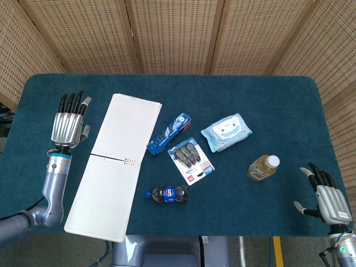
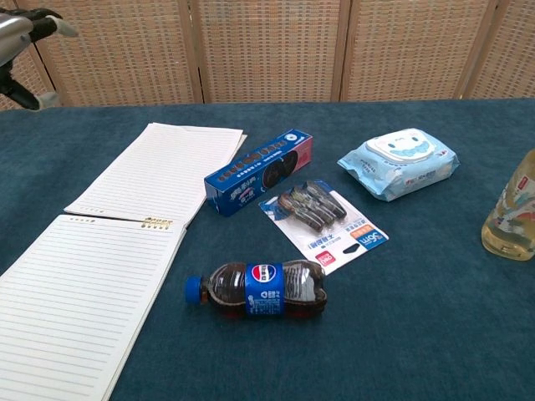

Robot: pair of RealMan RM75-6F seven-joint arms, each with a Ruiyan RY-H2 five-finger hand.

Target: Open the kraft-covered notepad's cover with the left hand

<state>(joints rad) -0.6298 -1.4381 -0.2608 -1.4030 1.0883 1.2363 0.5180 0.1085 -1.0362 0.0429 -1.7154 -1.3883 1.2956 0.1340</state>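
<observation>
Your notepad (image 1: pixel 114 167) lies fully open and flat on the blue table's left side. You see two lined white spreads end to end, joined at a binding line with a few gold marks; the far half (image 2: pixel 159 174) is angled toward the back edge, the near half reaching the front edge.

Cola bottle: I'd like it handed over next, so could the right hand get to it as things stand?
Probably not easily. The right hand sits at the right table edge, while the cola bottle lies beside the notepad; the tea bottle stands roughly between.
</observation>
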